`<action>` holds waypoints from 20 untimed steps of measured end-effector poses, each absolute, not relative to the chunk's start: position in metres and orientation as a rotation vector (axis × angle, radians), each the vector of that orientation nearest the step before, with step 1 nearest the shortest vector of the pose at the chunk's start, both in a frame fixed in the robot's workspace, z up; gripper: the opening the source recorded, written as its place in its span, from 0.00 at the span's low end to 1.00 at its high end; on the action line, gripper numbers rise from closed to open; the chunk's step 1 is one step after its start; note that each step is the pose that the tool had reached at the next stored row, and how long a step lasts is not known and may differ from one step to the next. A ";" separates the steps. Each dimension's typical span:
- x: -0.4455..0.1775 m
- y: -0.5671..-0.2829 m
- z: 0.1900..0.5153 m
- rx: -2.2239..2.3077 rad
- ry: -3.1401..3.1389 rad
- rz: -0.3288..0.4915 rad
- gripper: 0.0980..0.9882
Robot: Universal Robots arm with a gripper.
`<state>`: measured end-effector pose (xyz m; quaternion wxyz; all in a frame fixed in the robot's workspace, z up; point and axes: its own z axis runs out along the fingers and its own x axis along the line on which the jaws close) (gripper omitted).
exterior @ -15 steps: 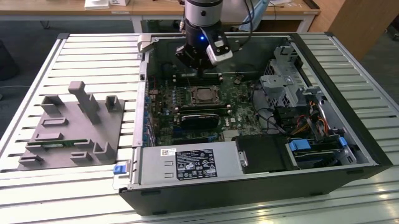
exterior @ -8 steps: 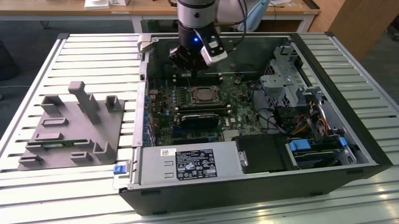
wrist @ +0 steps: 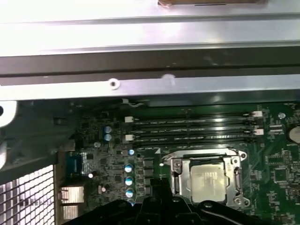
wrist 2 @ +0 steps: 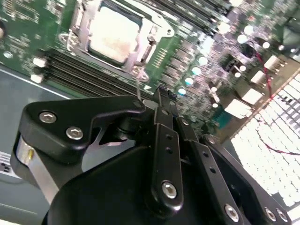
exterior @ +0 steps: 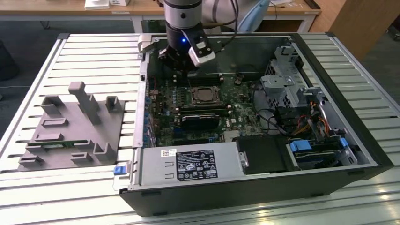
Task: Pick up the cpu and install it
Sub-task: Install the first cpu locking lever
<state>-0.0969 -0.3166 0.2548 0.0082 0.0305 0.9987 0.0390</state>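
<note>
The cpu [exterior: 203, 95] [wrist 2: 115, 35] [wrist: 211, 183], a small square chip with a silver-grey top, lies flat in its socket on the green motherboard [exterior: 187, 110]. A metal socket frame [wrist: 176, 176] surrounds it. My gripper [exterior: 181, 68] [wrist 2: 160, 93] hangs inside the open computer case, above the board. It is just beyond the cpu, toward the case's far wall and over the memory slots [wrist: 192, 129]. Its black fingers [wrist 2: 164, 136] are shut together with nothing between them, and they are not touching the cpu.
The black case [exterior: 350, 140] lies open on a slatted metal table [exterior: 93, 51]. Inside are a power supply [exterior: 187, 164], a drive cage [exterior: 287, 79] with cables, and a black module [exterior: 200, 119]. A grey parts fixture [exterior: 69, 126] stands at the exterior view's left.
</note>
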 end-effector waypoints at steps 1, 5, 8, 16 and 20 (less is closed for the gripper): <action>-0.099 -0.317 0.255 0.090 3.122 0.122 0.01; -0.101 -0.316 0.254 0.028 3.124 0.122 0.01; -0.102 -0.313 0.254 -0.004 3.125 0.123 0.01; -0.104 -0.299 0.254 -0.004 3.125 0.123 0.01; -0.098 -0.297 0.254 -0.004 3.126 0.123 0.01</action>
